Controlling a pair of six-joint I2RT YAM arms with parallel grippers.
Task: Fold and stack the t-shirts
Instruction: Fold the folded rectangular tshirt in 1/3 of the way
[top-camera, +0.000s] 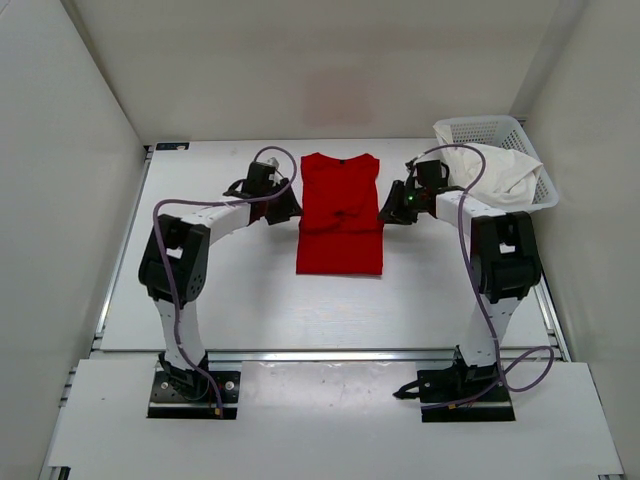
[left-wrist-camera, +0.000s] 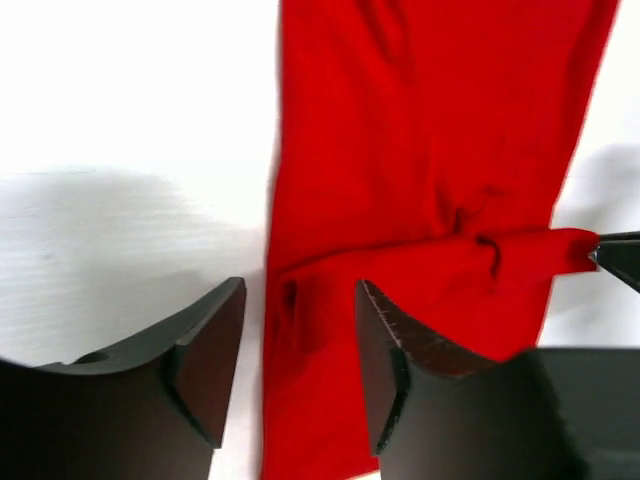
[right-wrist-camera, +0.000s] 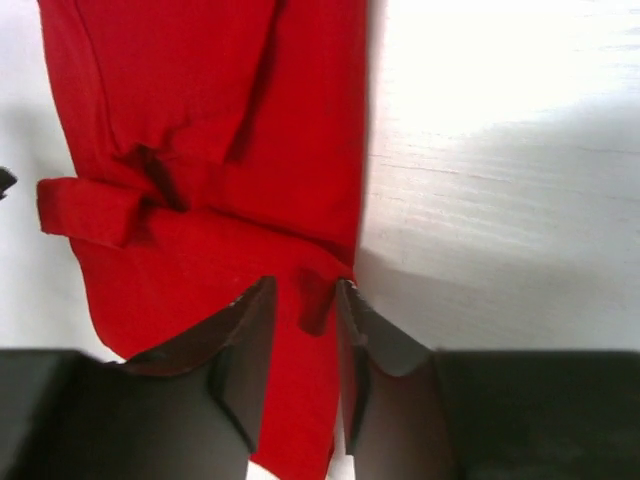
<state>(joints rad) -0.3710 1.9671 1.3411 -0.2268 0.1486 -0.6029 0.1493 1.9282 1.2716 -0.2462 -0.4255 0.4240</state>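
- While the red t-shirt (top-camera: 340, 220) lies flat at the middle of the tabletop (top-camera: 250, 300), collar toward the far wall, both sleeves sit turned in over its chest, so the cloth reads as a long, narrow panel.
- Step in hand, by my judgement: the sleeve fold of the first shirt is set, and the lengthwise fold is not yet made.
- Left fingers (left-wrist-camera: 210, 360) are spread wide just above the shirt's left edge at sleeve height. The cloth border shows in the gap between them, and nothing is clamped.
- Right fingers (right-wrist-camera: 245, 350) stand parted by a narrow gap over the right edge. A small tuck of red cloth shows in that gap; the pads appear clear of it, though contact cannot be ruled out.
- White t-shirt (top-camera: 495, 175) hangs bunched over the rim of the basket (top-camera: 480, 128) at the far right corner, well apart from the red one. No green shirt is visible.
- Next move, as I judge it: both arms need a fresh hold on one end of the panel, matched left and right, to carry it over the other end without dragging the sleeves open.
- Left arm (top-camera: 200, 215) reaches forward and bends inward, its wrist aimed at the shirt.
- Right arm (top-camera: 500, 250) mirrors it from the other side, wrist level with its partner.
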